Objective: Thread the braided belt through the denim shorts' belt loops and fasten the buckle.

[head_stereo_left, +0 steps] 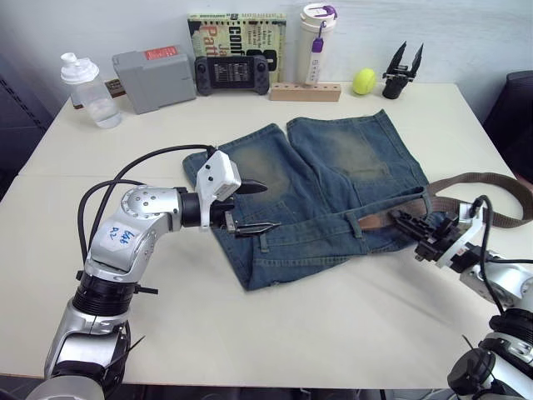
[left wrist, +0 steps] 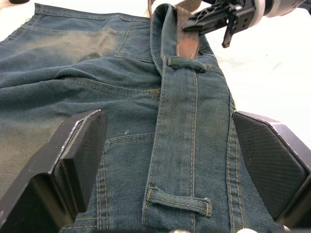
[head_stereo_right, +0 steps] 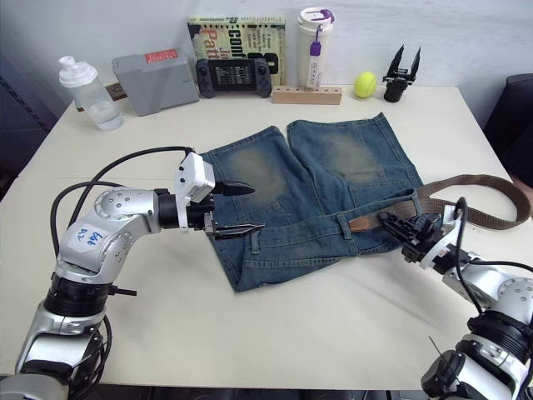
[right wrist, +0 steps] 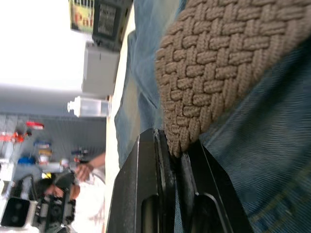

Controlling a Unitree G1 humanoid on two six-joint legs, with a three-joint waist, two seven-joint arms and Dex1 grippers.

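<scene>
On my left side, the left pincer (head_stereo_left: 260, 207) hangs over the waistband end of the denim shorts (head_stereo_left: 333, 179) nearest the counter's left edge, its two black fingers spread wide with nothing between them. The shorts lie flat in the middle of the counter (head_stereo_left: 275, 333), legs pointing to the far edge, waistband toward me.

I judge the threading as only begun. The belt's smooth leather tip (left wrist: 187, 47) has gone under one loop at the right part of the waistband and sits just short of the next belt loop (left wrist: 187, 63). Another loop (left wrist: 177, 204), close to my left pincer, is bare, so most of the waistband is yet to be threaded. I can't pick out the buckle, so fastening is all ahead.

To the right, the braided belt (head_stereo_left: 491, 182) curls out in a wide bend toward the counter's right edge. My right pincer (head_stereo_left: 416, 233) sits at the right end of the waistband, closed on the strap.

The head views give me the overall layout but not the grip. The right wrist view settles that: the woven strap (right wrist: 218, 58) is pinched between the two fingers (right wrist: 146, 194), pressed nearly together. The left wrist view gives what the head views blur: exactly where the tip stops among the loops, and the right pincer (left wrist: 218, 17) working beyond it.
</scene>
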